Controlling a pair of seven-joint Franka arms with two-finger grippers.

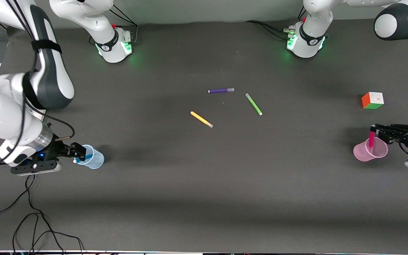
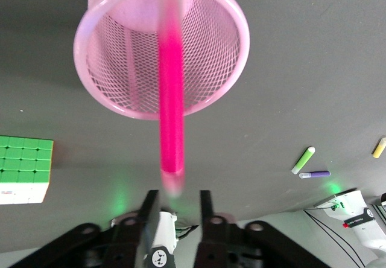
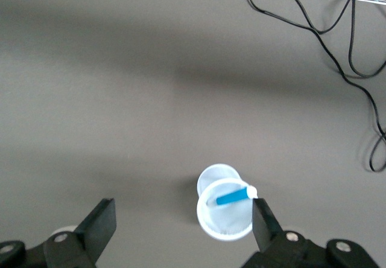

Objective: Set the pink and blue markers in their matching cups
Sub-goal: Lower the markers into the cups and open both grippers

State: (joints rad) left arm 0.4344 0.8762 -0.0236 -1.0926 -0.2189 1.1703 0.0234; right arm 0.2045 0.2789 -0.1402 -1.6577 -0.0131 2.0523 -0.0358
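A pale blue cup (image 1: 96, 160) stands toward the right arm's end of the table. The blue marker (image 1: 83, 158) leans inside it, white tip up. My right gripper (image 1: 80, 153) is open over the cup's rim and holds nothing. The right wrist view shows the blue cup (image 3: 223, 232) and blue marker (image 3: 232, 197) beside one finger of the right gripper (image 3: 183, 220). A pale pink cup (image 1: 363, 153) stands toward the left arm's end. The pink marker (image 1: 371, 140) stands in it. My left gripper (image 1: 375, 130) is open just over the marker's top. The left wrist view shows the left gripper (image 2: 176, 204), pink marker (image 2: 171, 99) and pink cup (image 2: 120, 69).
A yellow marker (image 1: 201, 119), a green marker (image 1: 253, 104) and a purple marker (image 1: 221, 90) lie mid-table. A colour cube (image 1: 372, 100) sits farther from the front camera than the pink cup. Cables (image 1: 30, 219) trail near the front edge.
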